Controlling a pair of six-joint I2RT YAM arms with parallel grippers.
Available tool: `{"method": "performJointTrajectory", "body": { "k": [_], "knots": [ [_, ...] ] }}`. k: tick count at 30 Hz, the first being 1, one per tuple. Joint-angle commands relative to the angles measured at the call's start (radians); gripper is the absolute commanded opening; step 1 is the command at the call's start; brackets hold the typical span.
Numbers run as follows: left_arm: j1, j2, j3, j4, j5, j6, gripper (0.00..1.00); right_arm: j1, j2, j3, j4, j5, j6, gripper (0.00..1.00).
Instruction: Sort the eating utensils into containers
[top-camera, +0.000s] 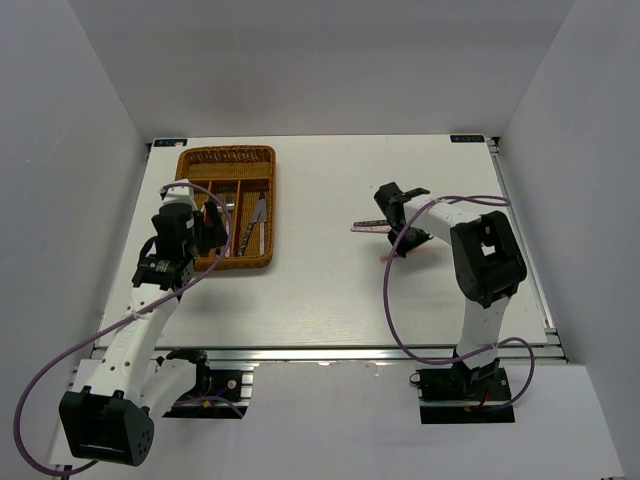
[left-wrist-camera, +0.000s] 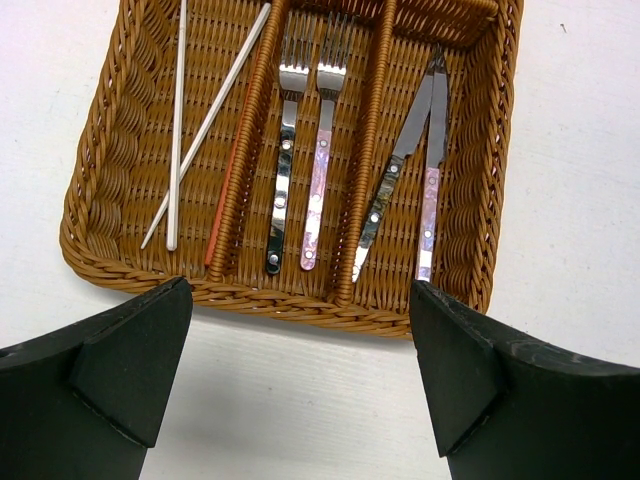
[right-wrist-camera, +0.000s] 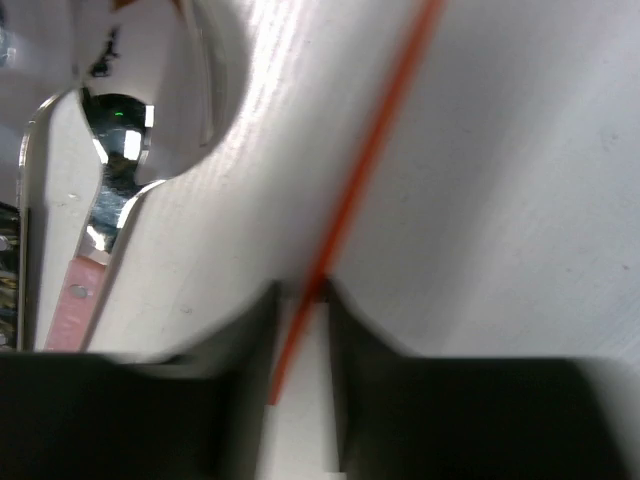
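The wicker tray (top-camera: 225, 157) stands at the back left. In the left wrist view, the tray (left-wrist-camera: 300, 300) holds two pale chopsticks (left-wrist-camera: 178, 120), a red chopstick (left-wrist-camera: 222, 200), two forks (left-wrist-camera: 300, 160) and two knives (left-wrist-camera: 415, 160) in separate slots. My left gripper (left-wrist-camera: 300, 370) is open and empty, hovering over the tray's near edge (top-camera: 210, 228). My right gripper (top-camera: 397, 240) points down at the table with its jaws closed to a narrow gap on a red chopstick (right-wrist-camera: 380, 130), which lies on the table (top-camera: 415, 250). A spoon (right-wrist-camera: 120, 180) with a pinkish handle lies just left of it (top-camera: 368, 226).
White walls enclose the table on three sides. Purple cables loop beside both arms.
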Motion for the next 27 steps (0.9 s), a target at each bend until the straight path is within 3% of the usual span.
{"method": "performJointTrajectory", "body": {
  "k": [1,2,5,10,13,17,21,23,24,25,27],
  "knots": [
    [-0.006,0.003,0.002,0.005,0.014,0.0,0.98,-0.011,-0.015,-0.087,-0.043,-0.056,0.1,0.05],
    [-0.005,0.003,0.003,0.003,0.014,0.0,0.98,-0.013,-0.029,-0.118,-0.018,-0.089,0.095,0.0],
    [-0.006,0.004,0.002,0.0,0.009,0.0,0.98,-0.034,-0.066,-0.235,0.123,-0.158,0.048,0.0],
    [-0.011,-0.002,-0.001,0.0,0.011,-0.001,0.98,-0.057,-0.118,-0.322,0.125,-0.185,0.037,0.0],
    [-0.012,0.004,0.002,0.003,0.067,-0.007,0.98,-0.053,-0.243,-0.394,0.155,-0.181,0.025,0.0],
    [-0.012,0.032,-0.009,0.031,0.271,-0.047,0.98,-0.004,-0.44,-0.448,0.258,-0.104,-0.049,0.0],
    [-0.02,0.031,-0.072,0.202,0.591,-0.162,0.98,0.122,-0.62,-0.523,0.472,-0.058,-0.25,0.0],
    [-0.046,0.026,-0.104,0.311,0.69,-0.28,0.98,0.203,-0.678,-0.543,0.607,-0.108,-0.447,0.0],
    [-0.064,0.027,-0.128,0.421,0.752,-0.364,0.98,0.226,-0.686,-0.545,0.755,-0.156,-0.524,0.0],
    [-0.113,0.032,-0.133,0.478,0.767,-0.392,0.98,0.245,-0.68,-0.542,0.839,-0.317,-0.695,0.0],
    [-0.187,0.055,-0.127,0.558,0.768,-0.45,0.98,0.288,-0.659,-0.526,1.032,-0.504,-0.82,0.0]
  ]
}}
